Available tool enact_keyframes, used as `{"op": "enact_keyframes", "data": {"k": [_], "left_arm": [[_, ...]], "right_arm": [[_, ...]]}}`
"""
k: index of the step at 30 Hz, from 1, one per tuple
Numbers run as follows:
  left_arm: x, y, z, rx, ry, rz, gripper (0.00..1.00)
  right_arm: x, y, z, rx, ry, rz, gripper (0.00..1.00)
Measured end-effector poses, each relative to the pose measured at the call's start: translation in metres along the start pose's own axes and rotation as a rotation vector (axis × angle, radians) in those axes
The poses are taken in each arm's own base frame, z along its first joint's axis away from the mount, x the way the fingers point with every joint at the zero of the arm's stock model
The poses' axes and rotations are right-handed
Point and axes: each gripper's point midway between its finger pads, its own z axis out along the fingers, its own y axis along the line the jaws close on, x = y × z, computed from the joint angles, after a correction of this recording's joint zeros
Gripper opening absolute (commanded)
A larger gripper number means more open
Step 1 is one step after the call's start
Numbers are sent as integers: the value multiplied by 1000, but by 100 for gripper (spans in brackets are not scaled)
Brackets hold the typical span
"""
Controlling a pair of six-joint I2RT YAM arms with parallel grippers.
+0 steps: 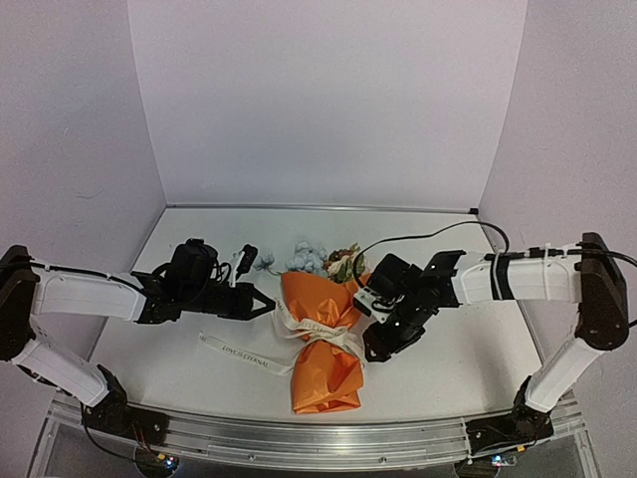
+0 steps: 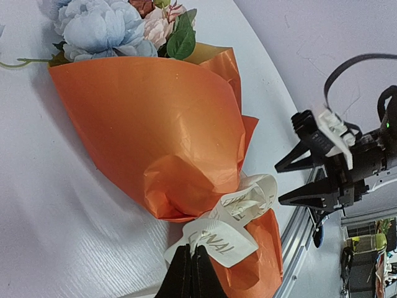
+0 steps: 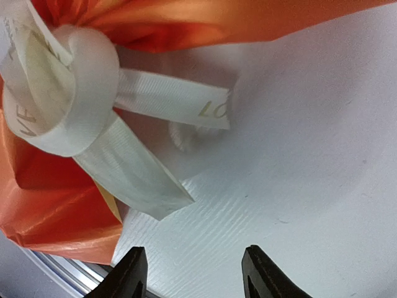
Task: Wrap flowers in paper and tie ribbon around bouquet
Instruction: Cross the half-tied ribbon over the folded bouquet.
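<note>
While I leaned both arms in from the near edge, the white counter (image 1: pixel 453 373) carried everything between them. On it lay the bouquet (image 1: pixel 320 344), a cone of orange paper (image 2: pixel 155 118) with its wide mouth toward the far wall and its crumpled tail toward me. It sat near the middle, a little closer to my side than to the wall.

My left arm (image 1: pixel 85 294) reached in from the left and my right arm (image 1: pixel 528 279) from the right, both aimed at the pinched waist of the cone. My left jaws were pressed together, with their dark fingertips (image 2: pixel 186 273) right against the ribbon at the waist. Whether a fold of it was caught between them I could not tell. My right jaws stood spread just beside the right flank of the cone. Their fingertips (image 3: pixel 131 274) were apart over bare counter, with nothing between them and nothing touching them.

The flowers (image 2: pixel 102 31) showed at the wide end: pale blue blooms, a pink-cream one and a green leaf, spilling past the paper's rim onto the counter.

The ribbon (image 3: pixel 80 87), white with printed lettering, wrapped the waist and met in a knot. Two short ends ran from the knot out flat on the counter toward my right jaws. One long tail trailed left across the counter, below my left arm.
</note>
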Motion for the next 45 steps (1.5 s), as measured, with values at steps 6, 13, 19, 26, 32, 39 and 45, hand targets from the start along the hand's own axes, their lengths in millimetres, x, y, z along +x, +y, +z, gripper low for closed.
{"op": "enact_keyframes", "data": {"k": [6, 13, 19, 26, 32, 39, 45], "left_arm": [[0, 0, 0, -1, 1, 0, 0], [3, 4, 4, -13, 20, -5, 0], [2, 3, 5, -14, 24, -4, 0], [-3, 0, 5, -9, 15, 1, 0], [-1, 2, 7, -14, 23, -3, 0], [0, 1, 7, -7, 27, -3, 0], [1, -1, 7, 5, 36, -4, 0]], "right_arm": [[-28, -15, -10, 15, -128, -46, 60], [-60, -14, 11, 2, -240, -208, 61], [-63, -8, 33, -32, -249, -319, 62], [-65, 1, 35, -85, -284, -352, 59], [-66, 8, 35, -128, -289, -331, 42], [-60, 10, 45, -162, -253, -246, 12], [-58, 9, 46, -165, -241, -189, 0]]}}
